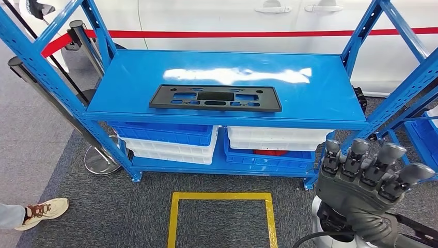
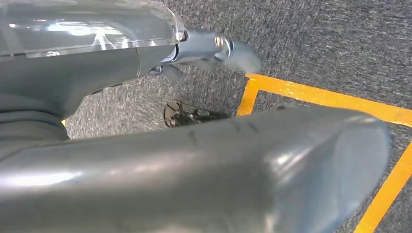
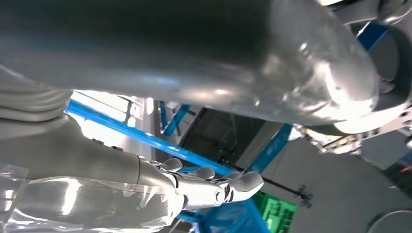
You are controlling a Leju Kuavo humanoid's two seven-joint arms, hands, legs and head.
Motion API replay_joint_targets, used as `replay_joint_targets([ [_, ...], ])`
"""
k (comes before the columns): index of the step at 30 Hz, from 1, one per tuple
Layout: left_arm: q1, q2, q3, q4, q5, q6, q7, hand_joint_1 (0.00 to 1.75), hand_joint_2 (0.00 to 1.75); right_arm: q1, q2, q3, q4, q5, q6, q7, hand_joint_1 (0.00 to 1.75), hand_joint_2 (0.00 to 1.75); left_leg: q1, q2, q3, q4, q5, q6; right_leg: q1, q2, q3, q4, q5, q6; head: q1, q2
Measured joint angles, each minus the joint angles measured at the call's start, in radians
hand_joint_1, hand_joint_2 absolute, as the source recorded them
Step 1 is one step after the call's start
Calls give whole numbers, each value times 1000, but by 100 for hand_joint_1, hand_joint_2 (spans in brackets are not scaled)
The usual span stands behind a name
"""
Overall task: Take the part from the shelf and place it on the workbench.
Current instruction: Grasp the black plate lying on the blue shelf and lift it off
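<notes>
Head view is showing me a big blue shelf [image 1: 330, 103] standing in front of a white car [image 1: 206, 15] with a red barrier belt stretched in front of it. I am seeing the black part [image 1: 215, 98] lying flat on the top deck of the shelf, near the front edge and roughly at the middle, with nothing touching it. Under the deck, blue and white bins [image 1: 170, 139] are sitting stacked on the lower level, and something red is showing inside the one on the right.

On the grey carpet in front of the shelf, a yellow taped square [image 1: 222, 217] is lying on the floor, and the left wrist view is looking down at a corner of it. A silver post with a red rope [image 1: 77, 31] is standing at the left side of the shelf. At the lower left edge a person's shoe [image 1: 44, 211] is resting on the floor.

My right hand [image 1: 369, 173] is hanging raised at the lower right, well apart from the part, its fingers spread upward and holding nothing. My left hand [image 2: 209, 48] is appearing in the left wrist view above the floor; it is gripping nothing that I can see, but I cannot tell whether its fingers are apart or curled.
</notes>
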Motion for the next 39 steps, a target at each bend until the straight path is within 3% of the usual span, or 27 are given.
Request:
replay_joint_targets([
  [1,2,0,1,0,0,-1,0,0,0,0,0,1,2,1,-1,0,0,0,0,0,-19,13,15,-1,0,1,8,0,-7,0,0,0],
  [2,3,1,2,0,0,-2,0,0,0,0,0,3,4,3,-2,0,0,0,0,0,-18,-13,51,-1,0,2,19,0,-14,2,0,0],
  [4,4,2,3,0,0,-5,0,0,0,1,0,9,8,6,-6,0,0,0,0,1,26,-138,141,4,1,4,43,1,-33,8,0,0],
  [6,4,3,3,0,-1,-9,0,0,0,1,-3,17,11,7,-21,0,0,0,-3,2,66,-232,173,13,4,5,55,4,-49,18,0,0],
  [9,4,3,3,0,-3,-8,-3,0,0,2,-14,35,20,8,-49,0,0,0,-4,0,78,-257,159,31,7,5,54,9,-54,31,1,0],
  [11,6,3,3,0,-1,-3,-6,0,0,3,-24,45,30,11,-59,0,0,0,-1,-1,93,-269,155,41,4,5,39,49,-65,40,3,0],
  [12,5,3,3,0,2,-1,-7,0,0,4,-30,50,36,11,-66,0,0,0,1,-2,101,-273,152,45,2,5,14,95,-80,46,4,0],
  [14,5,3,3,0,12,1,-7,0,0,7,-43,61,50,11,-85,0,0,0,1,-2,112,-275,143,51,-2,5,-67,219,-122,55,5,0],
  [15,5,3,3,0,16,1,-6,0,0,10,-49,67,57,13,-91,0,0,0,0,-2,118,-275,137,51,-3,5,-107,268,-133,57,6,0],
  [16,6,3,3,0,18,1,-6,0,0,13,-54,72,65,18,-94,0,0,0,-1,-3,126,-275,130,51,-3,5,-134,288,-125,57,6,0],
  [17,6,3,3,0,19,1,-6,0,0,15,-57,76,72,24,-94,0,0,0,-2,-4,137,-275,121,50,-3,5,-143,272,-95,54,6,0],
  [19,7,2,3,0,19,1,-5,0,0,16,-60,86,84,35,-94,0,0,0,-3,-5,162,-278,104,48,3,5,-115,158,2,41,5,0],
  [21,6,-2,3,1,19,1,-5,0,0,17,-62,94,95,43,-95,0,0,0,-3,-6,177,-282,92,42,14,5,-88,63,41,23,4,0],
  [23,4,-6,3,2,18,2,-5,0,0,19,-64,106,104,49,-102,0,0,0,-3,-5,188,-284,88,31,22,6,-80,33,35,9,5,0],
  [26,4,-5,3,2,15,2,-6,0,0,21,-69,132,117,59,-127,0,0,0,-5,-2,197,-256,74,18,13,7,-41,4,36,-2,7,0],
  [28,2,-5,3,2,12,1,-7,0,0,21,-73,151,128,64,-144,0,0,0,-2,-1,152,-169,34,12,9,5,-18,-5,26,-9,6,0],
  [30,2,-5,3,2,8,0,-7,0,0,23,-77,170,144,69,-161,1,0,0,1,-1,71,-54,-5,4,9,5,-6,-5,13,-11,5,0],
  [31,3,-5,3,2,7,0,-7,0,0,24,-80,179,152,72,-171,1,0,0,2,-1,39,-24,-4,0,8,6,1,-5,5,-10,5,0],
  [32,5,-5,3,2,6,0,-8,0,0,24,-84,188,160,74,-180,1,0,0,3,0,24,-28,19,-3,7,8,11,-4,-4,-8,5,0],
  [33,6,-5,3,2,5,0,-8,0,0,24,-87,198,167,77,-190,1,0,0,5,0,26,-69,64,-5,6,9,24,-3,-14,-4,5,0],
  [35,7,-4,3,2,1,0,-10,0,0,23,-92,215,180,83,-208,1,0,0,5,0,52,-177,149,-7,2,9,51,0,-37,6,6,0],
  [37,6,-4,3,2,-2,-1,-11,0,0,20,-98,232,193,89,-225,1,0,0,0,2,67,-238,167,4,1,9,58,6,-54,19,5,0],
  [39,6,-5,3,3,-6,0,-9,0,0,18,-104,251,205,93,-246,0,0,87,-2,2,68,-249,156,21,4,9,54,11,-64,31,5,0],
])
